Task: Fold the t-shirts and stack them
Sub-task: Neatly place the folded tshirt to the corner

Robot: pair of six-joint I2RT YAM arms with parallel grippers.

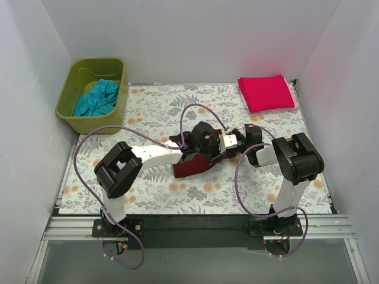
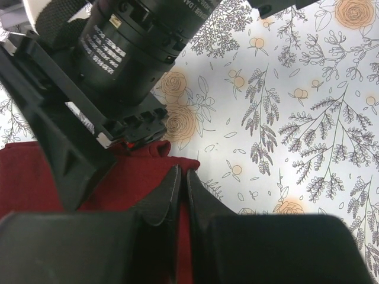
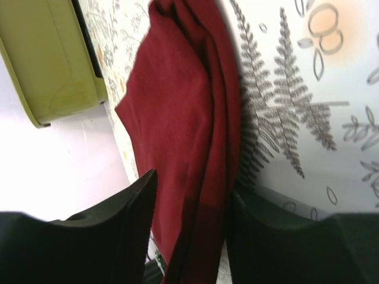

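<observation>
Dark maroon cloth t-shirt (image 1: 190,167) at mid worktop (image 1: 148,112); left gripper (image 2: 180,173) pinches its edge; right gripper (image 3: 189,192), part-open, straddles its fold running lengthwise away.

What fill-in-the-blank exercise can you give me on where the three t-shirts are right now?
1. The teal t-shirt lies crumpled in a bin coloured ___.
2. The folded t-shirt at the table's far right corner is ___.
3. The mid-table t-shirt, between the two arms, is ___.

Missing words: green; pink-red; maroon.
</observation>
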